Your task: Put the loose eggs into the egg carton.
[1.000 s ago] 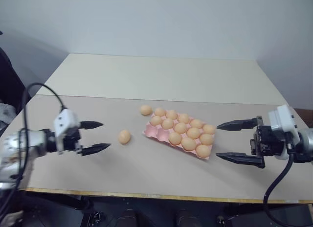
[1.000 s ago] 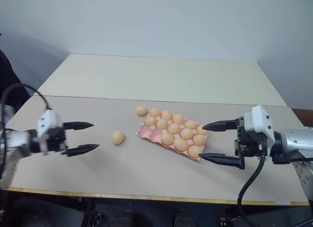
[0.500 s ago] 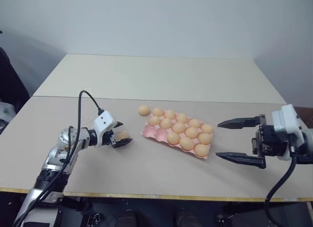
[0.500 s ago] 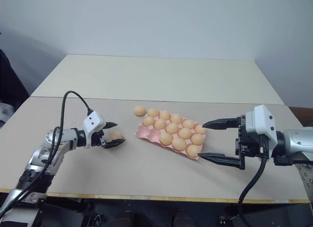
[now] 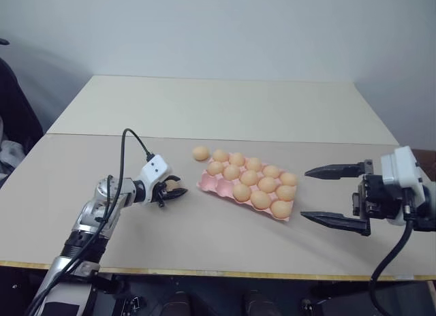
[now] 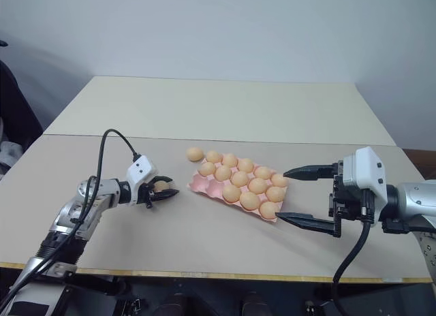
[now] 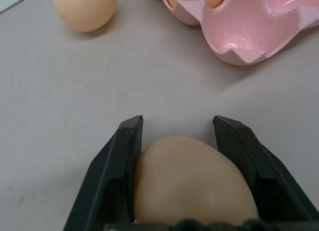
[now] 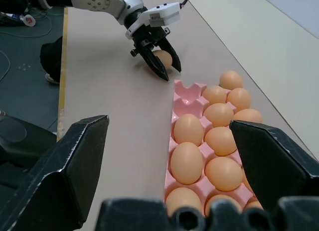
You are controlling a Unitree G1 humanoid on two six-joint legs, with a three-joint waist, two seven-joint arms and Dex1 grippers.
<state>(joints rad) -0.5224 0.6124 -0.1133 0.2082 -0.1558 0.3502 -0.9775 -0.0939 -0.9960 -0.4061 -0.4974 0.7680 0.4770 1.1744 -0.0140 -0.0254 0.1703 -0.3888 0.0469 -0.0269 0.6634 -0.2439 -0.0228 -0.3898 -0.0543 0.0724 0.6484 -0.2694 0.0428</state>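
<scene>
One loose egg (image 7: 192, 183), tan-orange, lies on the table just left of the egg carton (image 5: 219, 186). My left gripper (image 5: 174, 191) is shut on it, with a black finger pressed against each side. A second loose egg (image 5: 200, 152) rests on the table at the carton's far left corner. The pink carton holds several eggs, and its near-left cups (image 8: 185, 99) are bare. To the right of the carton hovers my right gripper (image 5: 305, 193), open, its fingers pointing at the carton with nothing between them.
The carton sits on a beige tabletop (image 5: 204, 241) whose front edge runs close below both arms. A second, paler table (image 5: 225, 105) adjoins it at the back. A black cable (image 5: 129, 142) loops above my left forearm.
My left gripper has travelled right to the loose egg and closed its fingers onto it. The right gripper has stayed where it was, still open.
</scene>
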